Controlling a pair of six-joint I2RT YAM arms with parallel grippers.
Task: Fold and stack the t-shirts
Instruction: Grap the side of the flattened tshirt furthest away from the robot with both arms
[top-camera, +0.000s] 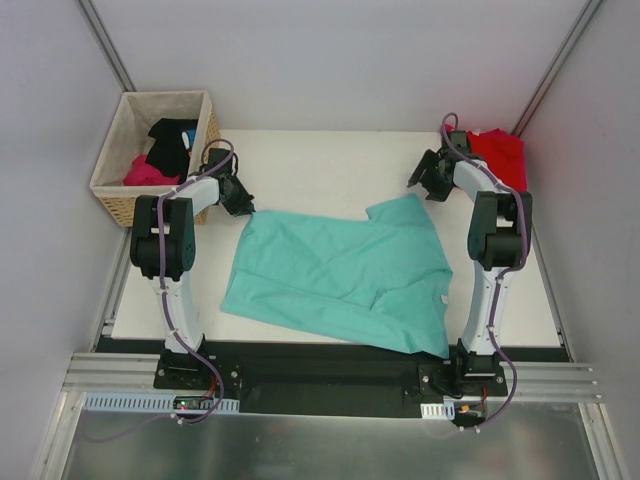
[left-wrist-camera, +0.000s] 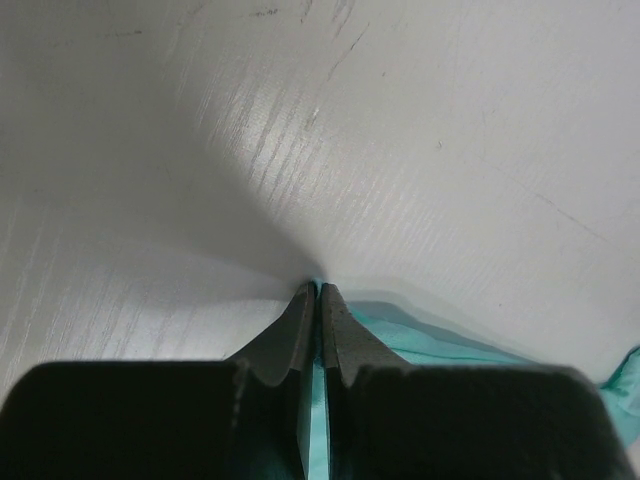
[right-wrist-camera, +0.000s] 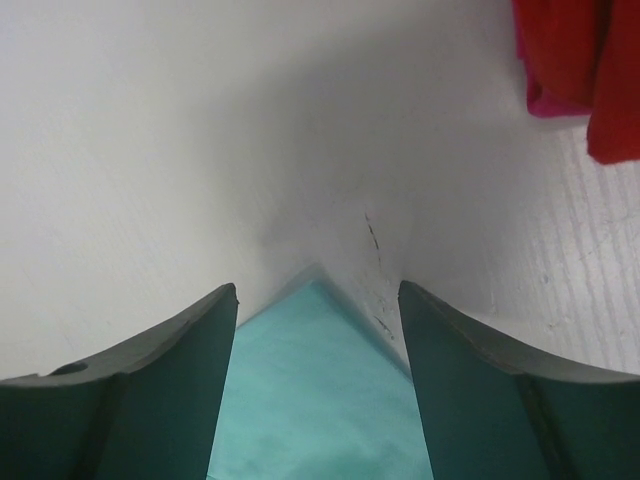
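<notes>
Shirts on the white table, seen from above: the teal shirt spread out flat in the middle, a bit crooked, and the red shirt folded on top of a pink one in the far right corner, well apart from the folding spot. Left gripper down at the teal shirt's far left corner, right gripper just beside its far right corner, likely for lifting both far corners together and folding them toward the near side. Far left, a basket with a black garment and a pink garment inside, likely still to be folded. Too small from up here for telling open jaws from shut ones. Next, the left wrist view: jaws pressed together, pinching a thin edge of the teal cloth, with a strip of teal showing between the dark fingers. Only that little bit of shirt in sight, the rest cut off at the bottom and right. Last, the right wrist view: jaws spread wide, the pointed teal corner lying on the table between them, not pinched yet. Hard to tell touching from hovering there. Top right, a piece of the red shirt, cut off by the edge, with a bit of pink cloth peeking out under it. No folds made in the teal shirt yet, by the look of it, and stacking it a long way off.
</notes>
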